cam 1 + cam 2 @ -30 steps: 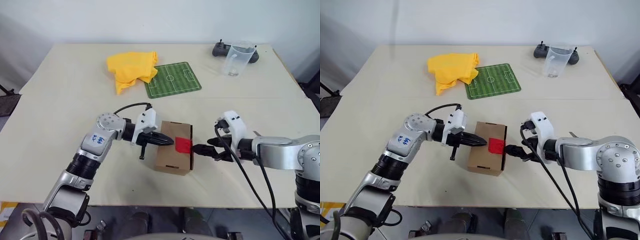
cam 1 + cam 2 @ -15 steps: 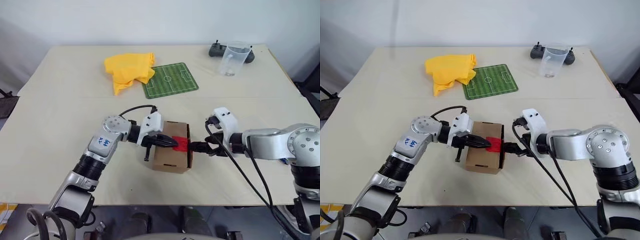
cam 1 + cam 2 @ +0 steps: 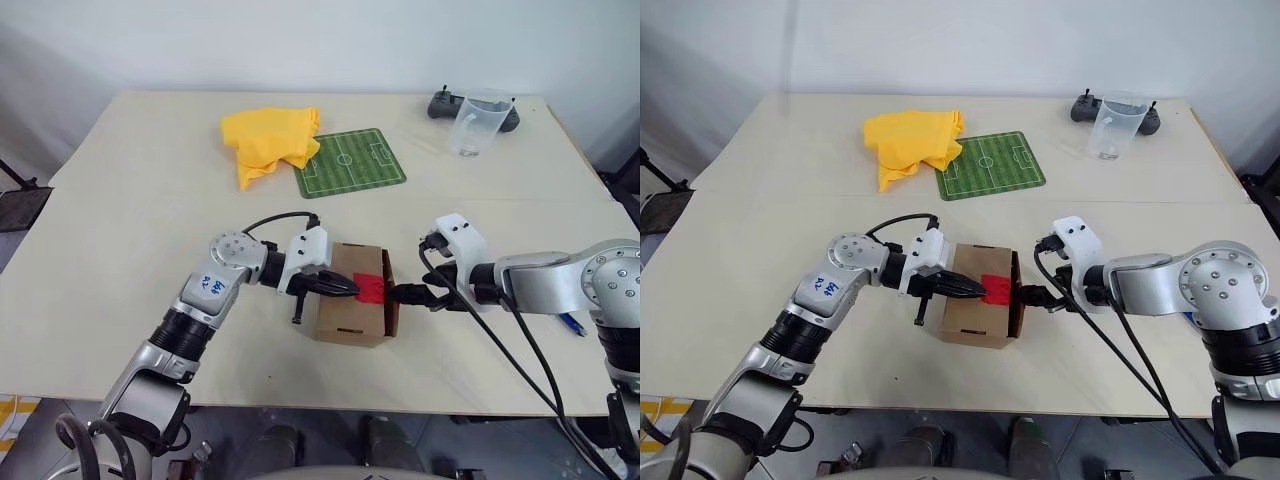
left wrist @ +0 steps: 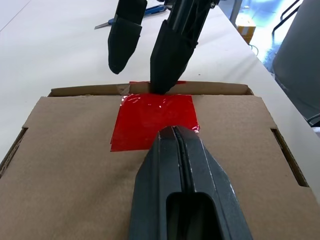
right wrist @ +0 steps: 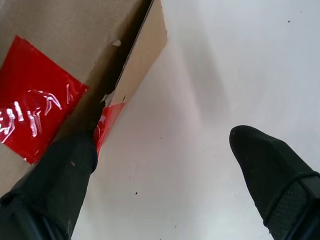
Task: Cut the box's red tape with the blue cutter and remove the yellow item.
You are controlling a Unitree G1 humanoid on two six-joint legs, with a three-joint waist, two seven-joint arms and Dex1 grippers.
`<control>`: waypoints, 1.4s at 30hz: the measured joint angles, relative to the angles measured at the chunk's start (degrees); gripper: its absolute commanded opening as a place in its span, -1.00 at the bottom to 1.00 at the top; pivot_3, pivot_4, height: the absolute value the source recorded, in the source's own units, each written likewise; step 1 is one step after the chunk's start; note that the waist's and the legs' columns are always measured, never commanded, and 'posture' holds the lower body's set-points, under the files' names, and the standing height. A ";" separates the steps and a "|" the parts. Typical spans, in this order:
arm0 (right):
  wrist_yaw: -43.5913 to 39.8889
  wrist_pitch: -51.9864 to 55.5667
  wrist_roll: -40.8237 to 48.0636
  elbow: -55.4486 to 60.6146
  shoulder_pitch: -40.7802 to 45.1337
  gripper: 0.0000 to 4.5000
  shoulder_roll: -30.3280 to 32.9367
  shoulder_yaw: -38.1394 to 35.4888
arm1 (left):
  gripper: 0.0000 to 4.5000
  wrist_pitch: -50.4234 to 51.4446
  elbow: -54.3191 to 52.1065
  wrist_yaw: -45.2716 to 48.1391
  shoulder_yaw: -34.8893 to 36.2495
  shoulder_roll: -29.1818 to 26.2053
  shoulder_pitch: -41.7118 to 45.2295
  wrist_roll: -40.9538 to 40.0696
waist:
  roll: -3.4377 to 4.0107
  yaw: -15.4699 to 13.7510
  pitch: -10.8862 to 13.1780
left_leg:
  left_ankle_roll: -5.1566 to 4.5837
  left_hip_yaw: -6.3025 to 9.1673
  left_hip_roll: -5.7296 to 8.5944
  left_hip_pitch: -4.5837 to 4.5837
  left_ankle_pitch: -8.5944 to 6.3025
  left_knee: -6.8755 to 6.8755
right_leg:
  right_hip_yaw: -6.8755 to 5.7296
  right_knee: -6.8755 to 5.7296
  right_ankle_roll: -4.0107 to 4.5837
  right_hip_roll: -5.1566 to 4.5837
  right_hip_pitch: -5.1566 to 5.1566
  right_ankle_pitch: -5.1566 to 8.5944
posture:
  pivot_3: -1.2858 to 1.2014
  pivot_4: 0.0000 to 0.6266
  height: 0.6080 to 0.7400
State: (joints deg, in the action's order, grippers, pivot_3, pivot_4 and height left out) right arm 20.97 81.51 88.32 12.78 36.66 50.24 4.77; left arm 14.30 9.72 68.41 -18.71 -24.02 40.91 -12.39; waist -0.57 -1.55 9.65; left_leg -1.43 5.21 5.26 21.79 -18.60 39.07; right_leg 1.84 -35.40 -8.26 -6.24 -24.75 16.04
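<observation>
The brown box (image 3: 350, 312) sits near the table's front edge, with the red tape (image 3: 372, 288) across its top right edge. My left gripper (image 3: 352, 287) is shut and empty, its tip (image 4: 175, 131) lying on the box top at the tape's near edge. My right gripper (image 3: 406, 295) stands open at the box's right side, and one of its fingers (image 5: 55, 185) touches the tape where it folds over the flap (image 5: 145, 55). The blue cutter (image 3: 572, 324) lies on the table under my right arm. The yellow item is hidden.
A yellow cloth (image 3: 268, 140) and a green football-pitch mat (image 3: 352, 162) lie at the back. A clear plastic jug (image 3: 478, 123) and a black controller (image 3: 442, 102) stand at the back right. The table's front edge (image 3: 330, 408) runs close below the box.
The camera view has shifted. My right gripper has edged in and turned slightly at the box's right edge. The left gripper keeps its place on the box top.
</observation>
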 measured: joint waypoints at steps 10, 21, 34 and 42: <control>-4.73 1.26 -15.57 1.11 -2.48 1.00 0.16 0.11 | -1.00 0.56 -0.46 0.42 0.16 -0.80 0.00 0.06 | 0.11 0.19 0.04 | 0.03 0.07 -0.01 -0.14 0.00 -0.25 | -0.04 0.18 0.02 0.01 0.13 0.01 | 0.03 -0.52 1.00; -14.18 1.53 -21.96 2.96 -3.81 1.00 1.40 -8.36 | -1.00 1.19 -1.33 0.39 0.08 -0.84 -0.01 0.06 | 0.20 0.14 0.10 | 0.01 0.06 0.02 -0.14 -0.01 -0.37 | -0.09 0.30 0.01 0.01 0.14 0.01 | 0.03 -0.52 1.00; -6.55 -1.30 13.88 -8.43 -9.51 1.00 1.35 -15.74 | -1.00 1.18 -2.01 0.63 -0.16 -1.20 0.00 0.10 | 0.20 0.16 0.10 | 0.07 0.12 -0.04 -0.24 0.05 -0.86 | -0.05 0.57 0.03 -0.04 0.16 0.02 | 0.03 -0.52 1.00; -1.13 -8.53 18.96 -8.35 -11.20 1.00 -0.07 -7.27 | -1.00 0.65 -1.92 0.96 -0.27 -1.27 0.03 0.12 | 0.20 0.18 0.10 | 0.05 0.11 -0.03 -0.24 0.07 -0.85 | -0.09 0.60 0.02 -0.03 0.16 0.02 | 0.03 -0.52 1.00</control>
State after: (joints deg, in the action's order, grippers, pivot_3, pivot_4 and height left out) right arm 19.84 72.98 107.28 4.43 25.46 50.16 -2.50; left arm 14.95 7.79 69.37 -18.97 -25.29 40.94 -12.27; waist -0.38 -1.38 9.75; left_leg -1.38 5.32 5.23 21.55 -18.53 38.22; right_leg 1.75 -34.80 -8.24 -6.28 -24.59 16.06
